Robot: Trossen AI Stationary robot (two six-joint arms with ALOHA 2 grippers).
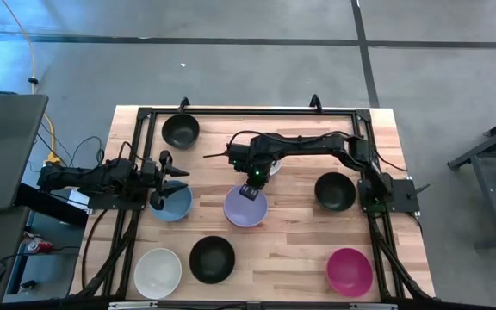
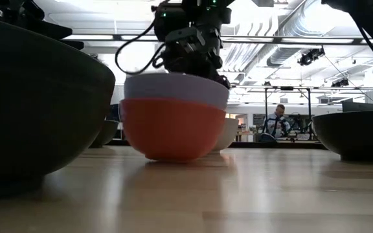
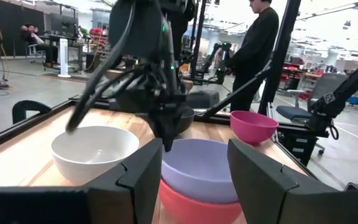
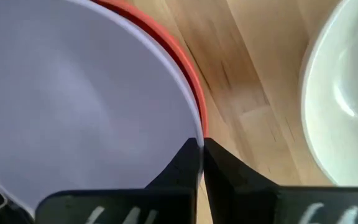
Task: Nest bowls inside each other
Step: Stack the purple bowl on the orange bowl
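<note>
A lavender bowl (image 1: 245, 209) sits nested in a red bowl (image 2: 173, 129) at the table's middle. My right gripper (image 4: 202, 155) reaches in from the right and stands over the lavender bowl's far rim, shut on it. A white bowl (image 3: 95, 152) rests just beyond it, mostly hidden under the right arm in the high view. My left gripper (image 1: 175, 181) hovers open at the left, over the far side of a blue bowl (image 1: 175, 205), touching nothing. My right gripper pinches the lavender bowl's rim (image 4: 194, 118) on its far side, one finger inside the bowl and one outside. The fingers (image 3: 166, 140) come from above, pointing down. The lavender bowl sits level inside the red bowl, which stands on the table.
Black bowls stand at the far left (image 1: 180, 131), the right (image 1: 335, 191) and the near middle (image 1: 212, 258). A second white bowl (image 1: 158, 271) is at the near left and a magenta bowl (image 1: 350, 269) at the near right. A person stands beyond the table.
</note>
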